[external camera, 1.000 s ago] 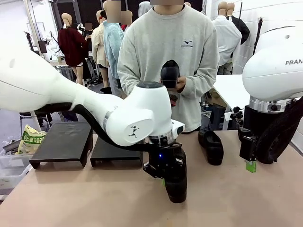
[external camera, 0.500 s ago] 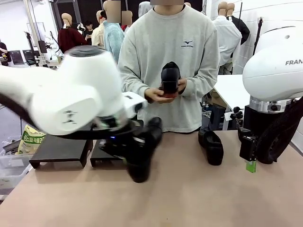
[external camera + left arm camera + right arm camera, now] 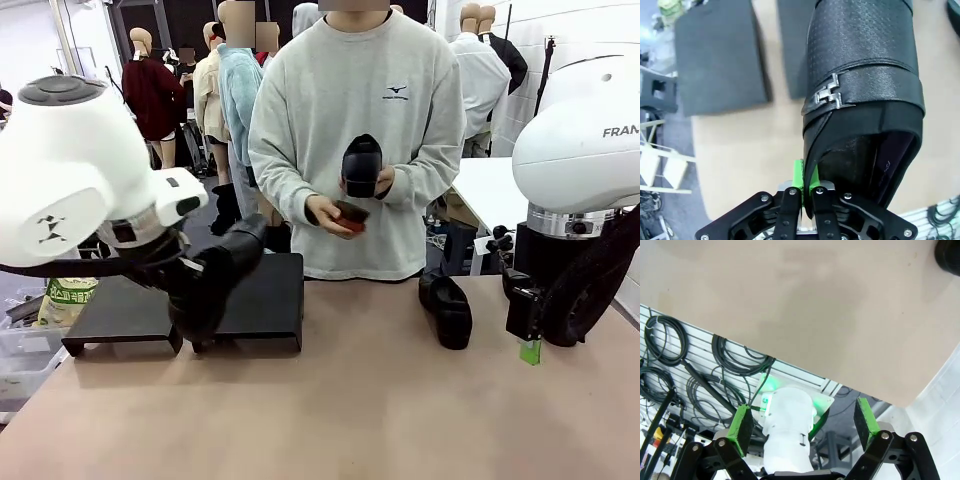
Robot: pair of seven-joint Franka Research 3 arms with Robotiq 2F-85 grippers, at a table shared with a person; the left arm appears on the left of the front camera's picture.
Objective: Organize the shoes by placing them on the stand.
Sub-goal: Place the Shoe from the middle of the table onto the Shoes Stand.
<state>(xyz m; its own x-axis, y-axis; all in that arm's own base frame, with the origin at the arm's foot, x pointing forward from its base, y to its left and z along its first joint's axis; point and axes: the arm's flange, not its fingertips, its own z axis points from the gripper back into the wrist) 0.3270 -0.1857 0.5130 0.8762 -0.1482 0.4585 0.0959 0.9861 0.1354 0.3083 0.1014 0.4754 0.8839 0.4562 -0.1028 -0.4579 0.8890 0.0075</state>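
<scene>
My left gripper point(image 3: 188, 285) is shut on the heel rim of a black shoe point(image 3: 215, 275) and holds it tilted over the gap between the stand's two units. In the left wrist view the green pads point(image 3: 799, 176) pinch the rim of this buckled shoe point(image 3: 860, 75), with the stand point(image 3: 715, 55) below it. The stand's left unit point(image 3: 120, 310) and right unit point(image 3: 265, 295) have bare tops. Another shoe point(image 3: 447, 310) lies on the table at right. The person holds a third shoe point(image 3: 360, 165) in one hand and a small reddish-brown thing in the other. My right gripper point(image 3: 530, 348) hangs open at the right edge, its pads point(image 3: 742, 422) wide apart.
The person stands at the far side of the tan table point(image 3: 380, 420). A plastic bin with a green bag point(image 3: 65, 295) sits off the table's left edge. Coiled cables point(image 3: 715, 370) hang on a white slatted panel below the table's right edge.
My left arm has swung from the table's middle to the left, carrying the shoe up to the stand. The person has taken one hand off the shoe. My right arm is still.
</scene>
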